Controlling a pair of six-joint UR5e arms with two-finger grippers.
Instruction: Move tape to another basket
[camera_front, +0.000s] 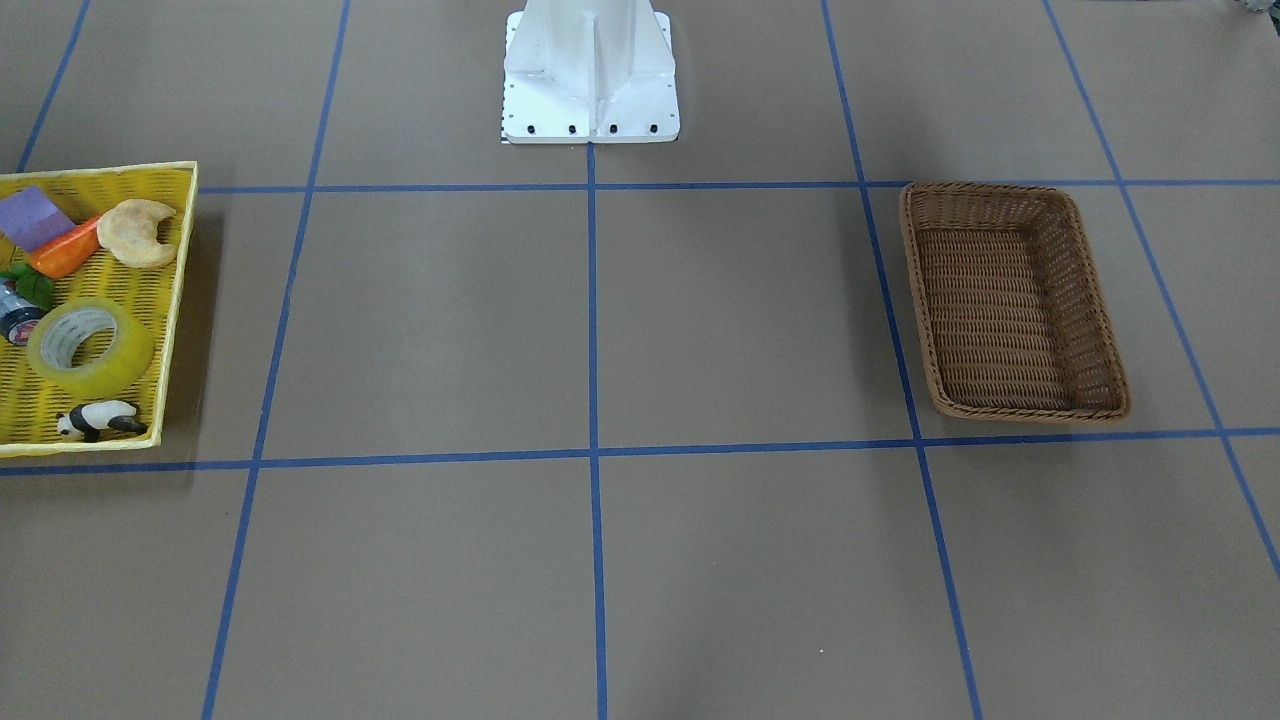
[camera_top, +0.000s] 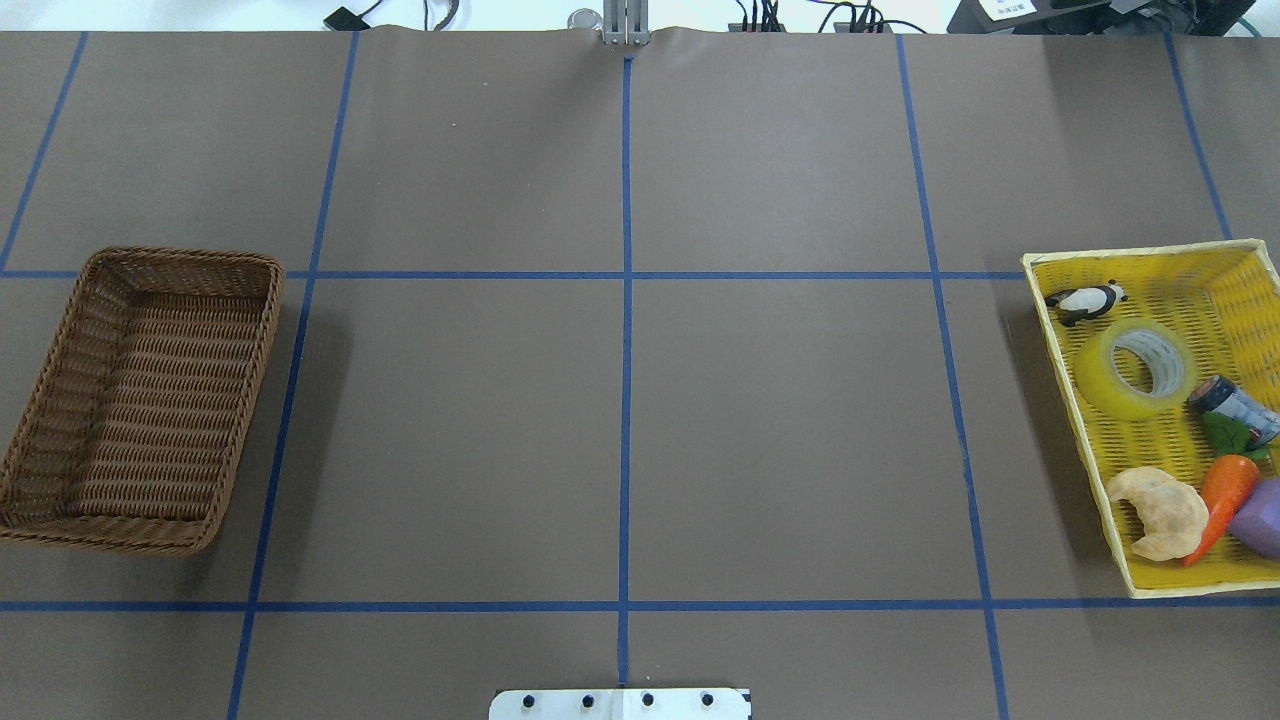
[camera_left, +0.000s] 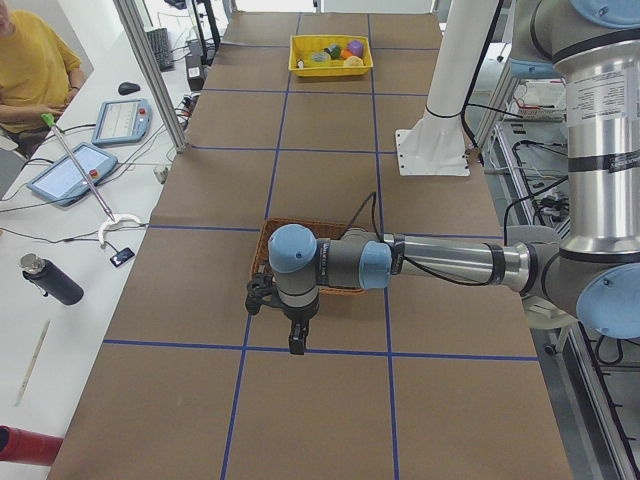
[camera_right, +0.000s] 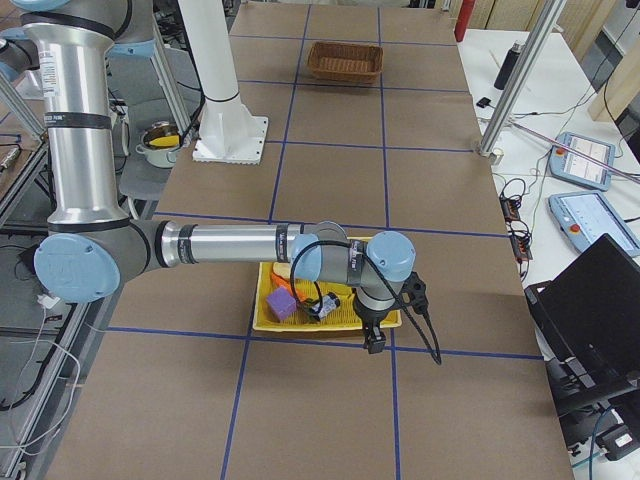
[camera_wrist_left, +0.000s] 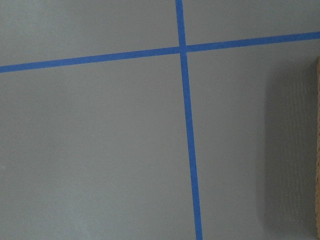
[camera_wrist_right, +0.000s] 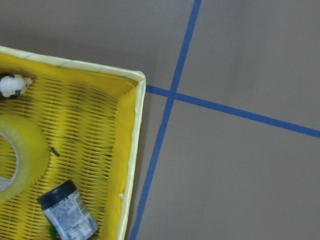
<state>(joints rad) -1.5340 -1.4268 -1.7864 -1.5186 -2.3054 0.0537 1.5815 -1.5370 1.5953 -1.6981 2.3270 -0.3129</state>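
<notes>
The yellow tape roll (camera_top: 1135, 368) lies flat in the bright yellow tray (camera_top: 1060, 370). It also shows in the front view (camera_front: 90, 345) and at the left edge of the right wrist view (camera_wrist_right: 17, 160). The brown wicker basket (camera_top: 180, 255) stands empty at the table's other end, as the front view (camera_front: 1000, 188) also shows. My left gripper (camera_left: 297, 342) hangs high beside the brown basket. My right gripper (camera_right: 374, 340) hangs high beside the yellow tray's corner. Both grippers show only in the side views, so I cannot tell whether they are open or shut.
The yellow tray also holds a panda figure (camera_top: 1085, 298), a small can (camera_top: 1235, 402), a croissant (camera_top: 1165, 512), a carrot (camera_top: 1222, 495) and a purple block (camera_top: 1262, 515). The white robot base (camera_front: 590, 75) stands at the table's robot side. Blue tape lines grid the brown tabletop.
</notes>
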